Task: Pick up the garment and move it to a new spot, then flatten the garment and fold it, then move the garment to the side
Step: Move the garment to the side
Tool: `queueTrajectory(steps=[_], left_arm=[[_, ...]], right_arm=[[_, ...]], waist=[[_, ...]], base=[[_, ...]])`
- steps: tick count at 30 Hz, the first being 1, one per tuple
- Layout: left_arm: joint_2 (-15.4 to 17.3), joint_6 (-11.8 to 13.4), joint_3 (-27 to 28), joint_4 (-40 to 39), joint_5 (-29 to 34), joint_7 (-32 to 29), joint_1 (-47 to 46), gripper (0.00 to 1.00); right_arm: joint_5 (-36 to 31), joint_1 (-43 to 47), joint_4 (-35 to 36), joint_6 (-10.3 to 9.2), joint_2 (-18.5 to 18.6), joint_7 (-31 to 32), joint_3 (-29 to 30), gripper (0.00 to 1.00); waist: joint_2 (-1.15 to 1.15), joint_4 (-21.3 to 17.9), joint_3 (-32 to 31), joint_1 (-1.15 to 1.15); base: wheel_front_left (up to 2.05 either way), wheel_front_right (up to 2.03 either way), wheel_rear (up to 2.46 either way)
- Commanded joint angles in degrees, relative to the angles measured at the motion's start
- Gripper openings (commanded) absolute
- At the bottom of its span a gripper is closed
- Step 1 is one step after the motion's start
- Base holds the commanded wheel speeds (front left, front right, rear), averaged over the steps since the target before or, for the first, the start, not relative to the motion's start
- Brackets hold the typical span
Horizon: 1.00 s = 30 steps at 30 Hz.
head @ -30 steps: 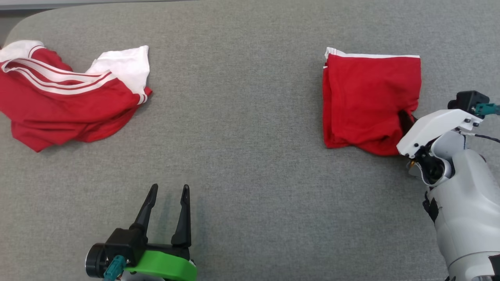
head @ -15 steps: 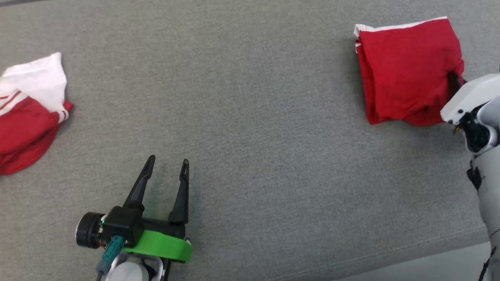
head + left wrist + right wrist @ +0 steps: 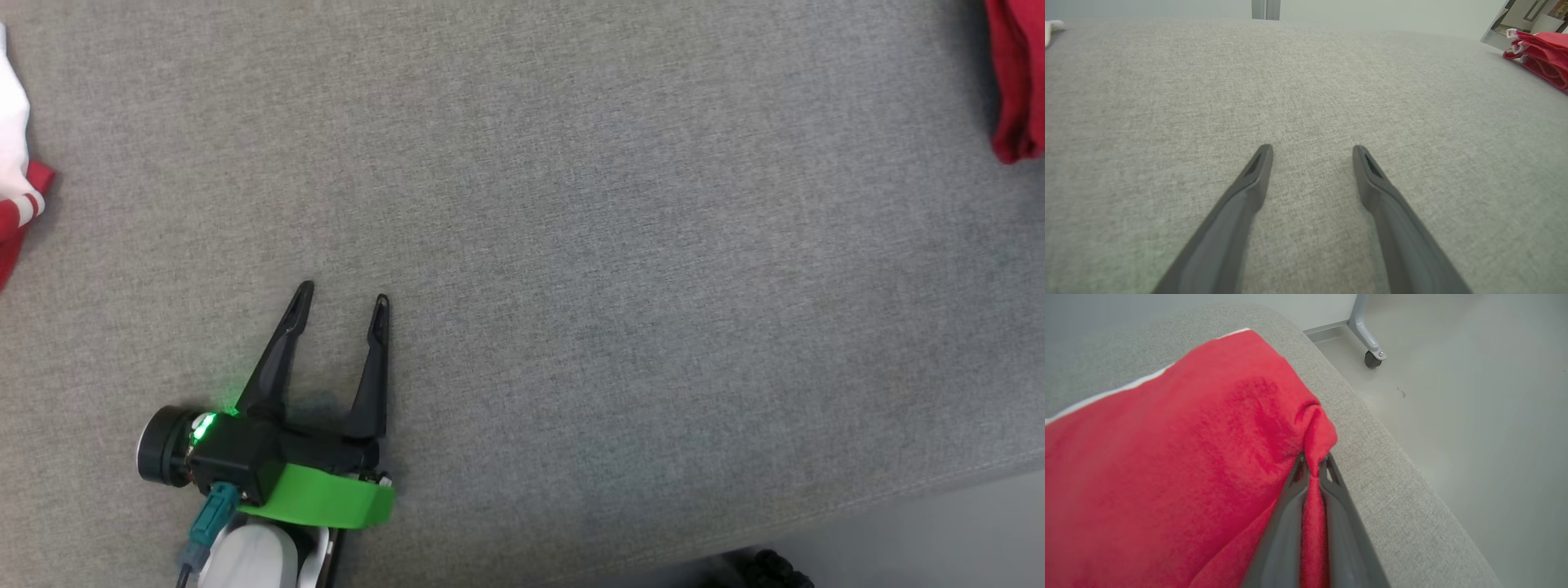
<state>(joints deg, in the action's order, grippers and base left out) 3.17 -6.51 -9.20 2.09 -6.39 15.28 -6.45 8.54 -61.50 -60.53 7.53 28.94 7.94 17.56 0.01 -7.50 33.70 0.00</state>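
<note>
Folded red garment [image 3: 1180,457] with white edge trim lies on grey surface [image 3: 571,245]; right hand [image 3: 1312,467] clamped on its bunched corner; left hand [image 3: 343,294] fingers apart, empty

The head view looks steeply down on the grey cushion [image 3: 571,204] from above the left gripper [image 3: 343,300]. The left wrist view skims low along its fingers [image 3: 1241,212]; both catch the red garment [image 3: 1016,82] far to their right. The right wrist view looks at it from close up.

A grey fabric surface [image 3: 571,204] borders pale floor [image 3: 1474,416], where a castor [image 3: 1372,359] (on a metal leg) stands.
</note>
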Motion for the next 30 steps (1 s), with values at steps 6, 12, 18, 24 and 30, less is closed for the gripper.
queueTrajectory(steps=[6,12,18,24,30], left_arm=[[0.2,0.4,0.8,0.7,-0.3,-0.2,-1.5,1.0],[-0.1,0.8,0.3,1.2,-1.6,-0.2,-0.7,1.0],[-0.2,2.5,-1.2,1.9,-5.2,-0.1,2.8,1.0],[-0.2,4.6,-2.6,2.5,-8.2,-0.1,7.9,1.0],[-0.2,5.1,-1.6,3.2,-9.1,-0.1,11.9,1.0]], right_arm=[[-10.7,-2.1,-0.4,-0.09,1.2,-6.0,4.3,1.0],[-16.2,0.1,2.4,-0.09,-2.7,-12.9,4.1,1.0],[-14.1,7.2,5.6,-0.09,-6.6,-19.6,-1.3,1.0],[-8.5,20.4,13.1,-0.09,-9.3,-22.4,-7.5,1.0],[-0.8,38.3,27.2,-0.1,-11.9,-23.2,-11.0,1.0]], waist=[[-0.01,1.4,-0.7,0.0],[-0.01,1.4,-6.4,0.0],[-0.01,2.8,-15.5,0.0],[-0.01,5.2,-24.3,0.0],[-0.01,7.5,-30.5,0.0]], base=[[0.0,0.0,0.0],[0.0,0.0,0.0],[0.0,0.0,0.0],[0.0,0.0,0.0],[0.0,0.0,0.0]])
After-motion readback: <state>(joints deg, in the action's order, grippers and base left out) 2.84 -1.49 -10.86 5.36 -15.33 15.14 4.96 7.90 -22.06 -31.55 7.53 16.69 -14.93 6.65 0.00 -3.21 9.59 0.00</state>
